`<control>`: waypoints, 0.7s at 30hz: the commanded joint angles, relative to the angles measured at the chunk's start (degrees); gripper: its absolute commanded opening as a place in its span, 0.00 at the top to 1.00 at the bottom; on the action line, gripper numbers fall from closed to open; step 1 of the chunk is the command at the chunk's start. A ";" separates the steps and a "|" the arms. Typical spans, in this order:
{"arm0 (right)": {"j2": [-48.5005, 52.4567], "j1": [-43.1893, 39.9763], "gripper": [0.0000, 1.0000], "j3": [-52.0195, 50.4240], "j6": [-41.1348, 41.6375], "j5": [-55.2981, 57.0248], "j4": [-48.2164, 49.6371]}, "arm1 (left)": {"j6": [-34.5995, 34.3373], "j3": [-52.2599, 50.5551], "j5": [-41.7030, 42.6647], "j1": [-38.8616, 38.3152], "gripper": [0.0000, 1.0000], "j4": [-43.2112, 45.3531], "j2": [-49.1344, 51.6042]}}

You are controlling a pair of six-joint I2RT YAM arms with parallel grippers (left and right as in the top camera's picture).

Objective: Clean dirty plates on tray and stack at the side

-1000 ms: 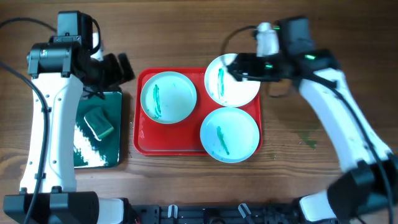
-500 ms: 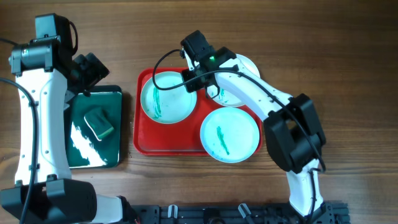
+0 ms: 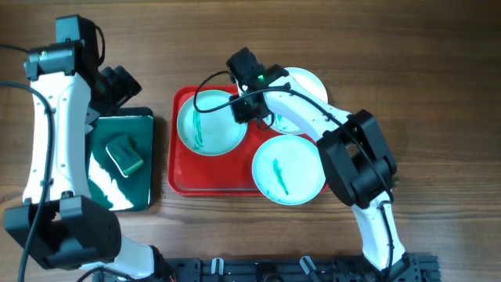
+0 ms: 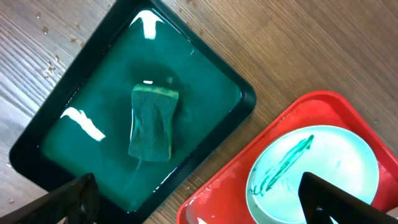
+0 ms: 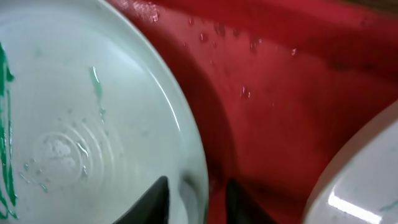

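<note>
White with a long teal streak, the leftmost plate (image 3: 205, 125) lies flat in the left half of the red tray (image 3: 182, 178), and we judge it to be the one in hand. What matters is its right-side rim. The right pincer (image 3: 246, 108) sits at that edge, having reached across from the far side of the tray. In the wrist view the rim rises between the two fingertips, one over the plate's wet inside and one over bare red plastic. We see a gap on either side of the rim, so this pincer is released: it straddles the rim without gripping it.

Being round, the plate has no long axis to line up with. The coming move turns only on the rim staying in that gap, with the plate's body to the left of the pincer. We think closing on the rim comes next, and the wet film could let it slip.

Two more smeared plates share the tray. The far right plate (image 3: 307, 88) overhangs the tray's corner, and the near right plate (image 3: 293, 168) sits just beside the arm.

Further out, the left pincer (image 4: 199, 202) hangs released over the sponge (image 4: 152, 121), which lies in the dark green tray (image 4: 205, 74) on the table (image 3: 454, 78). That arm is the nearer one to the sponge.
</note>
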 commanded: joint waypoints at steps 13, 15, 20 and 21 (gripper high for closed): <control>1.81 0.13 0.96 1.16 8.37 -1.55 -1.62 | -1.81 -17.55 -1.36 0.15 0.11 7.21 2.80; 1.81 0.13 0.96 1.16 8.09 -1.77 -1.44 | -2.10 -21.00 -1.38 0.15 0.15 11.63 2.80; 1.81 0.13 0.96 1.16 7.98 -2.19 -1.09 | -2.51 -29.53 -2.36 0.15 0.29 24.20 2.82; 1.81 0.13 0.96 1.16 7.96 -2.19 -1.09 | -2.51 -30.25 -3.28 0.15 0.28 25.20 2.82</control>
